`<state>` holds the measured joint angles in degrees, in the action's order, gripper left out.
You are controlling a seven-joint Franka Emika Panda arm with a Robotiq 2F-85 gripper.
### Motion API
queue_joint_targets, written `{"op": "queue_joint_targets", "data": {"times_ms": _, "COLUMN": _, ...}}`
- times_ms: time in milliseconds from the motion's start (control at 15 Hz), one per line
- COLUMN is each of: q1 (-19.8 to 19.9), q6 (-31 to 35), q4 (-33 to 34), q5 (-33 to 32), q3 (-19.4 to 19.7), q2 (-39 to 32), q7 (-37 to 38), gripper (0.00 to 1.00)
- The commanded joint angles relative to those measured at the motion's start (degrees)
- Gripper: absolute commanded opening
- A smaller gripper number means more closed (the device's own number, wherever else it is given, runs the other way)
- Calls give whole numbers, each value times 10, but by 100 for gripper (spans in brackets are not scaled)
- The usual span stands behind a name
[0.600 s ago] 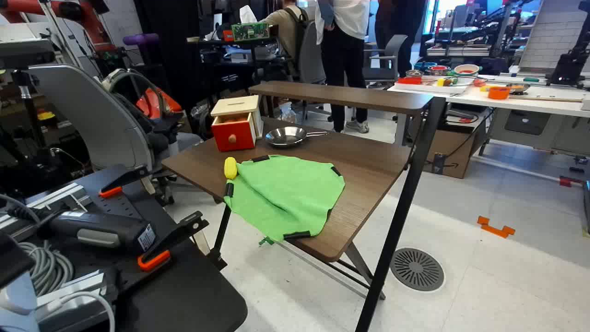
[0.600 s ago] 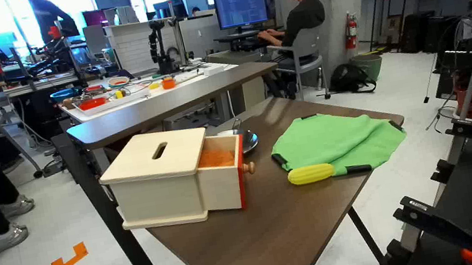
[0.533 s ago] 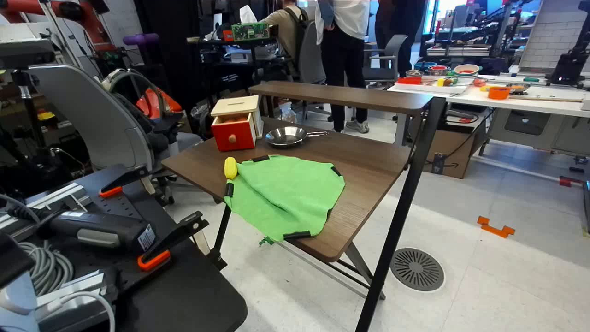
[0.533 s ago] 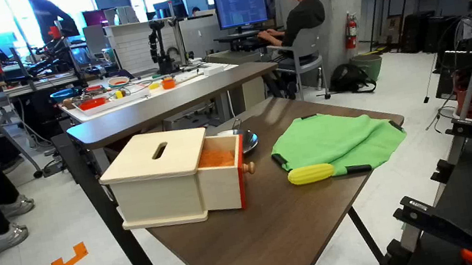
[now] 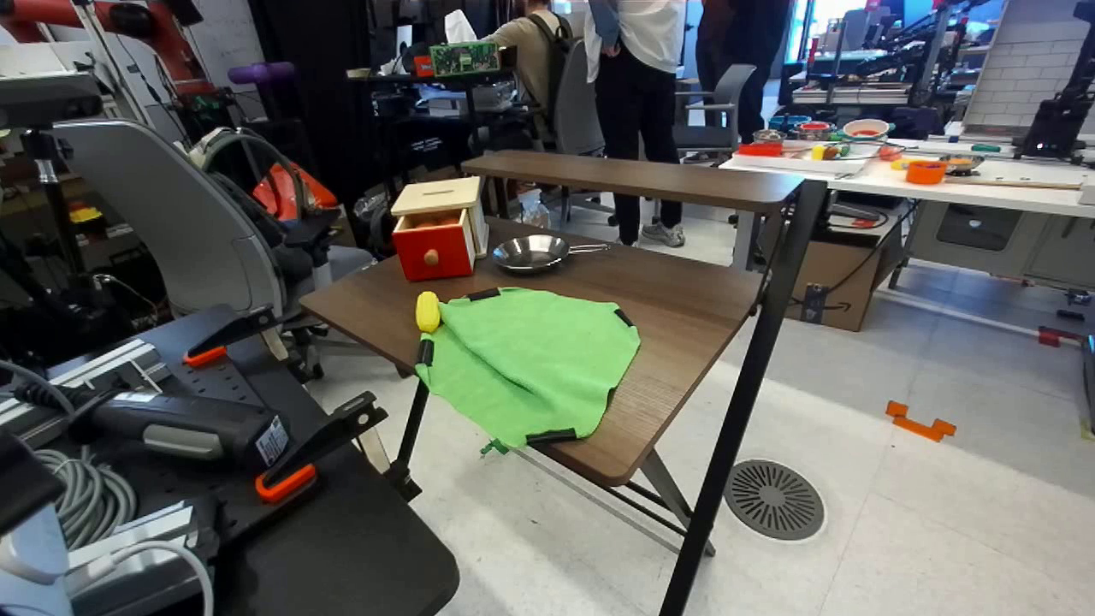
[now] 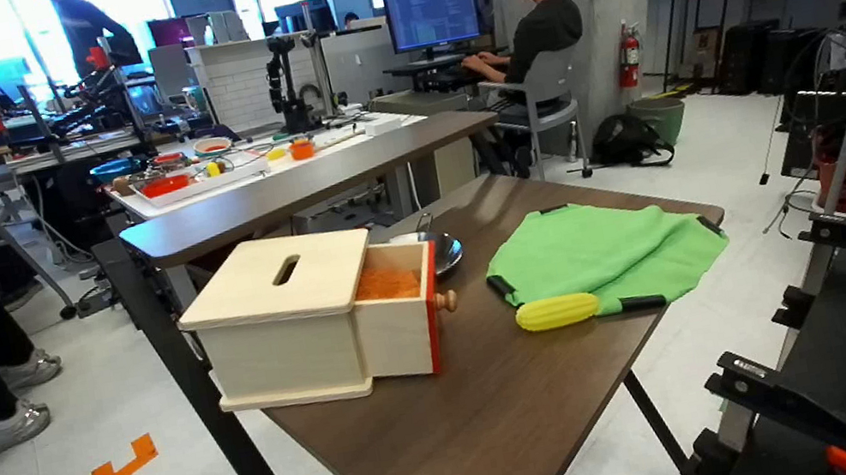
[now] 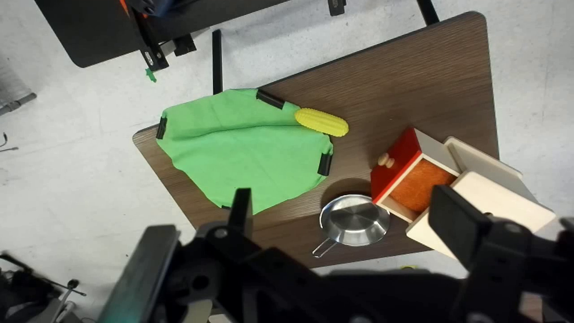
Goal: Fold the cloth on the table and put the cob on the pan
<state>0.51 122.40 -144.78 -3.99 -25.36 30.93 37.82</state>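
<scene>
in wrist view, w/ jaws of gripper apart, cloth (prob. next tgt.) lies on counter approx. 10 o'clock from gripper, creased 9-to-3 o'clock, w/ cob at its 2 o'clock edge.

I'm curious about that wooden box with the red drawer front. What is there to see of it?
The box looks like pale wood, with a flat, overhanging top cut with an oblong slot. Its drawer stands partway open, showing an orange inside; the drawer's red front carries a round wooden knob. The box stands upright on the table, beside the pan; whether the two touch is hard to tell.
</scene>
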Motion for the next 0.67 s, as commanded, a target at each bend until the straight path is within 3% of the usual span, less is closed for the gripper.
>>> {"op": "queue_joint_targets", "data": {"times_ms": 0, "q1": -2, "q6": 4, "q4": 5, "q5": -24, "q3": 13, "q2": -15, "q7": 47, "gripper": 100}}
{"op": "queue_joint_targets", "data": {"times_ms": 333, "q1": 42, "q6": 43, "q4": 19, "q5": -57, "q3": 26, "q2": -63, "q7": 198, "gripper": 100}}
{"op": "queue_joint_targets", "data": {"times_ms": 600, "q1": 72, "q6": 91, "q4": 40, "q5": -77, "q3": 59, "q2": -137, "q7": 300, "gripper": 100}}
